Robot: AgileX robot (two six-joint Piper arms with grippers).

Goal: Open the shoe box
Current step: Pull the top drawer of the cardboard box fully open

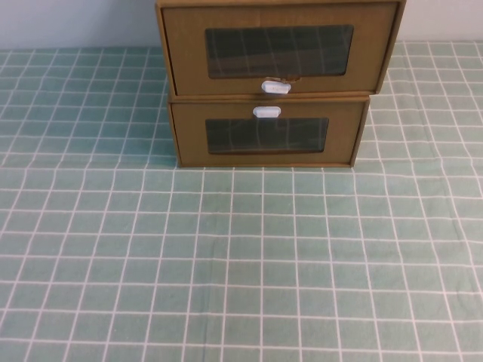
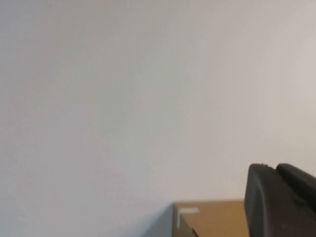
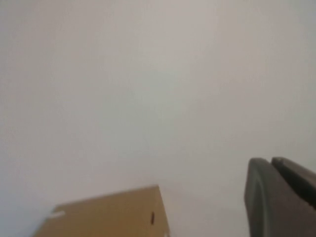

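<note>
Sitting unopened on the desk (image 1: 226, 264), the shoe box stack (image 1: 226, 104) is waiting; left hand (image 2: 274, 169) and right hand (image 3: 270, 163) (both pinched together, empty) are hovering well clear.

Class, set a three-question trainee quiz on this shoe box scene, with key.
1. True or false: the upper shoe box and lower shoe box are both shut.
2. How many white handles show?
3. In the high view the arms are: A gripping a handle; B out of sight; C atop the boxes.
Key: true; two; B. The left gripper and the shut right gripper appear only in their wrist views, each with a box corner beyond.
</note>
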